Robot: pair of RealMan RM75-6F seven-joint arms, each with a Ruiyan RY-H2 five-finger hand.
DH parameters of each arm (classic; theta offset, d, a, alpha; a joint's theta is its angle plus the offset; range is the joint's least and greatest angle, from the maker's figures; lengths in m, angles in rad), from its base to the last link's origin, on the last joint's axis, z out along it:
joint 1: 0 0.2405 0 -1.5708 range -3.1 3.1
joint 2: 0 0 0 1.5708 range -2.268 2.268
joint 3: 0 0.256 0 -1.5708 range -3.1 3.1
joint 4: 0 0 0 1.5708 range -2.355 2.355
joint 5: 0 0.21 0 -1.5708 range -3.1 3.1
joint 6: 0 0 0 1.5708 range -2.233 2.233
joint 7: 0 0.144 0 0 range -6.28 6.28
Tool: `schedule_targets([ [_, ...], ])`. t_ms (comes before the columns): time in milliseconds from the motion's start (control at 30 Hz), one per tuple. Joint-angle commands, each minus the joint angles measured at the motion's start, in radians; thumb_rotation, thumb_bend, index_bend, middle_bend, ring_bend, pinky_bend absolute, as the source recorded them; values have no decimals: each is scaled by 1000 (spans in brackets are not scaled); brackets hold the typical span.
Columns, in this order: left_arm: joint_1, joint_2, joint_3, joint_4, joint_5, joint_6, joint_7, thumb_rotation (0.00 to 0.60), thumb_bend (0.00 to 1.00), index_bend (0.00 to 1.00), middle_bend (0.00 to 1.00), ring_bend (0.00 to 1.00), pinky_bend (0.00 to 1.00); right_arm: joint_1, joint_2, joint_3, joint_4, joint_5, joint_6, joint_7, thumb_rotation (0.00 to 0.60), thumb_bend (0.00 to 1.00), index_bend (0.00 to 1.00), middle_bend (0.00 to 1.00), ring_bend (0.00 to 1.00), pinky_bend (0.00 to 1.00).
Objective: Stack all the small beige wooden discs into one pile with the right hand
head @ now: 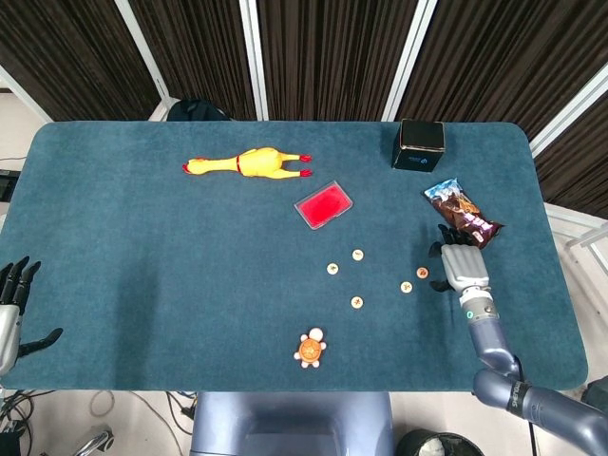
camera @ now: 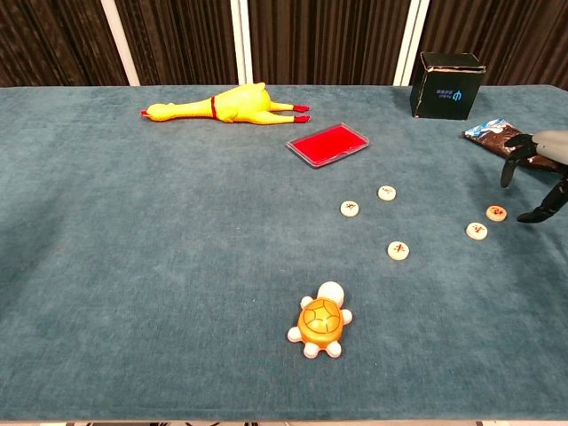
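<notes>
**Right hand near the discs**

Hovered: right hand (head: 463, 267), fingers apart, holding nothing, just at 3 o'clock of the nearest of the beige discs (head: 422, 273). Lay scattered and unstacked on the desk (head: 142, 247), all the discs. Rested open at 8 o'clock: left hand (head: 11, 309).

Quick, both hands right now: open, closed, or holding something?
Left hand: open, holding nothing, at the table's edge.
Right hand: open, fingers spread, holding nothing, beside the nearest disc.
</notes>
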Motion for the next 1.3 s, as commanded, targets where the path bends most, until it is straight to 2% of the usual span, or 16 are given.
schedule_targets([
  [33, -1, 0, 0, 0, -1, -1, -1, 600, 14, 63, 0, 0, 0, 4, -14, 0, 7, -9, 9, 0, 600, 244, 417, 9, 39, 0],
  [467, 0, 0, -2, 0, -6, -2, -4, 600, 15, 62, 0, 0, 0, 28, -69, 11, 63, 0, 5, -14, 600, 249, 450, 9, 41, 0],
  [967, 1, 0, -3, -1, -8, -1, -3, 600, 14, 62, 0, 0, 0, 20, -73, -5, 76, -6, -11, -7, 600, 319, 456, 9, 42, 0],
  [1300, 1, 0, -4, -1, -12, -4, -4, 600, 14, 63, 0, 0, 0, 22, -83, 0, 93, -12, -13, 1, 600, 325, 484, 9, 45, 0],
])
